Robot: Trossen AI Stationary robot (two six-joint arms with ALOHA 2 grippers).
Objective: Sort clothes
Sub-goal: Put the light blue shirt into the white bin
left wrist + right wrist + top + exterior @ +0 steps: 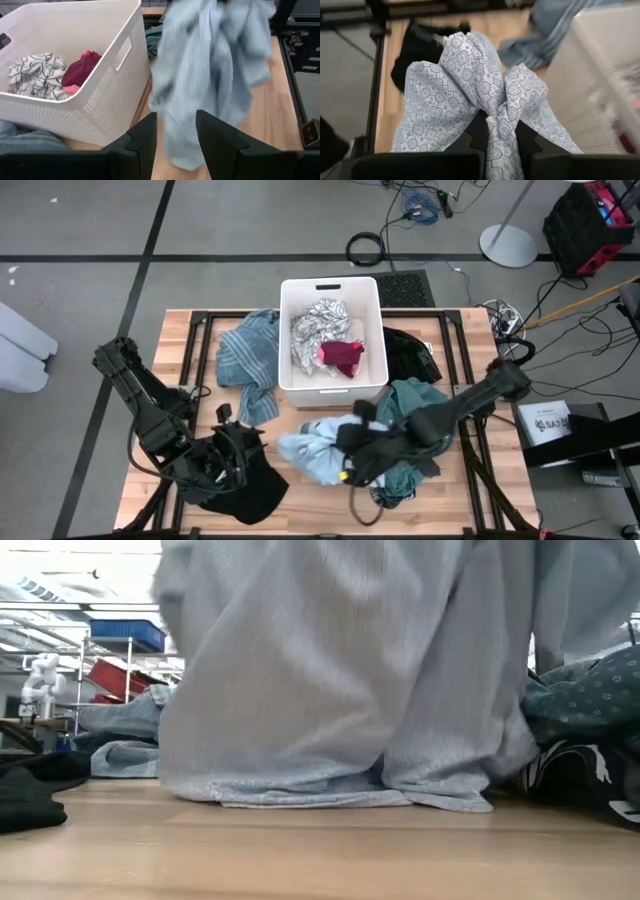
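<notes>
- One white plastic bin (333, 385) stands at upper centre of the surface (300, 505).
- Two garments lie inside it: one white-grey patterned piece (318, 320) and one magenta-pink piece (342, 356).
- Five garments lie outside it: one blue striped (250, 360), two black (410, 352) (245, 492), one teal green (418, 402) and one light blue (312, 448).
- Two dark robot arms.

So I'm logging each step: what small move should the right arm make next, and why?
Probably carry it toward the white bin: the right pincer is shut on the light blue shirt, hanging with its hem on the table, beside the bin.
</notes>
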